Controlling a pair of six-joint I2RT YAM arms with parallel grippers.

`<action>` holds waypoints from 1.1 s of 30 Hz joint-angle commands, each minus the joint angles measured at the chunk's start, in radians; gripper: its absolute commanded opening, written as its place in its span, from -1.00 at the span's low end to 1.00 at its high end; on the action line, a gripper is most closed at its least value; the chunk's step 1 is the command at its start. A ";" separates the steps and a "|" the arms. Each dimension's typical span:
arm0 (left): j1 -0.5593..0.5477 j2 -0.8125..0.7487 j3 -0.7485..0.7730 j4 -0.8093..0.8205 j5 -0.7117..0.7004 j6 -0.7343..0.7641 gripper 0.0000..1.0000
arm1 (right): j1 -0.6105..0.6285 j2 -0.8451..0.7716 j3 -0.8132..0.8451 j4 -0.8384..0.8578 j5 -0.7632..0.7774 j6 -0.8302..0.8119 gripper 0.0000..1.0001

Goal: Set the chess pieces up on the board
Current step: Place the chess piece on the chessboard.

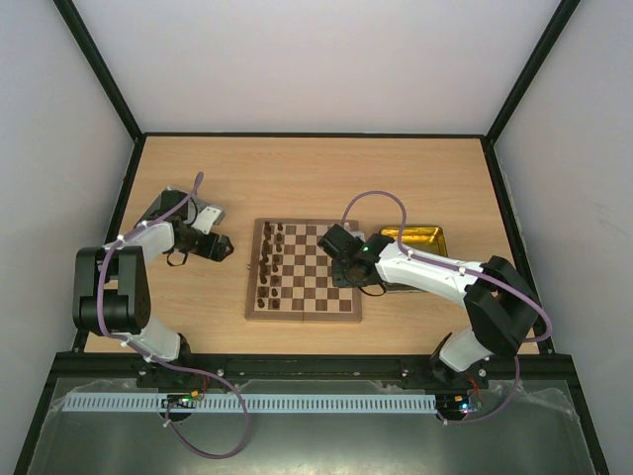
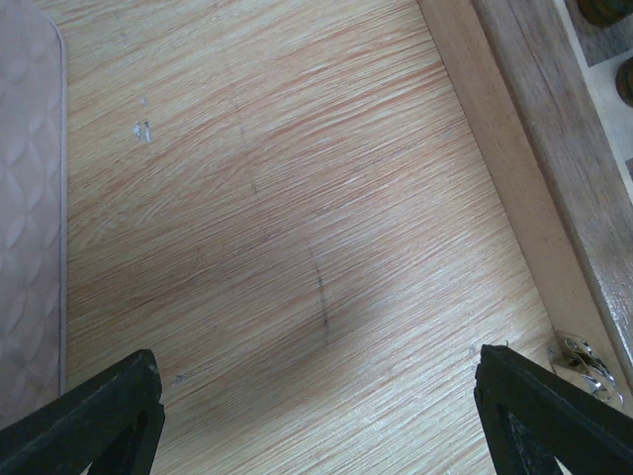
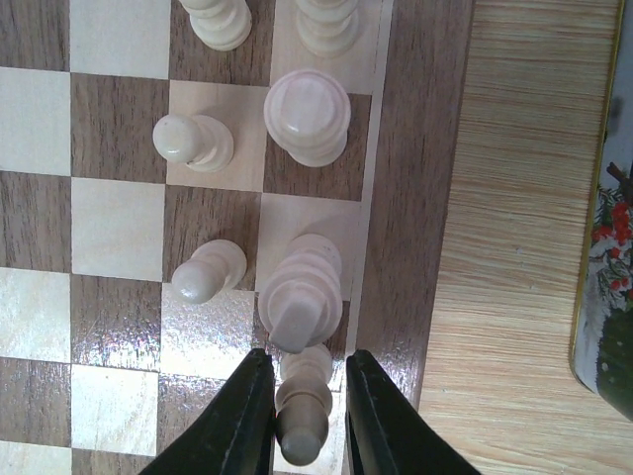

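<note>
Your right tool (image 3: pixel 305 364) is narrowed onto a cream piece (image 3: pixel 302 421), which stands upright between the two fingers over the rightmost column of the board (image 3: pixel 415 198). You cannot see whether its base touches the square. Just beyond the fingertips a taller cream piece (image 3: pixel 300 297) stands in the same column. More cream pieces (image 3: pixel 307 117) fill the two right columns farther on.

Your left tool (image 2: pixel 316 366) is spread wide with nothing in it. It hangs over bare table (image 2: pixel 247 198) with the board's left edge just to its right.

From above, the dark pieces (image 1: pixel 269 262) line the board's two left columns. The gold tin tray (image 1: pixel 415 236) lies on the table just right of the board's far corner.
</note>
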 commanded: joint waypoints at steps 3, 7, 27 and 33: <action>-0.003 0.007 -0.012 -0.008 0.005 0.003 0.73 | 0.004 -0.001 -0.009 -0.008 0.015 -0.009 -0.63; -0.003 0.006 -0.011 -0.008 0.004 0.005 0.73 | 0.005 0.002 -0.013 -0.003 0.007 -0.011 -0.64; -0.003 0.009 -0.014 -0.005 0.003 0.005 0.73 | 0.003 0.012 -0.024 0.030 -0.020 -0.018 -0.76; -0.003 0.006 -0.014 -0.007 0.004 0.005 0.73 | 0.003 0.017 -0.026 0.032 -0.020 -0.021 -0.75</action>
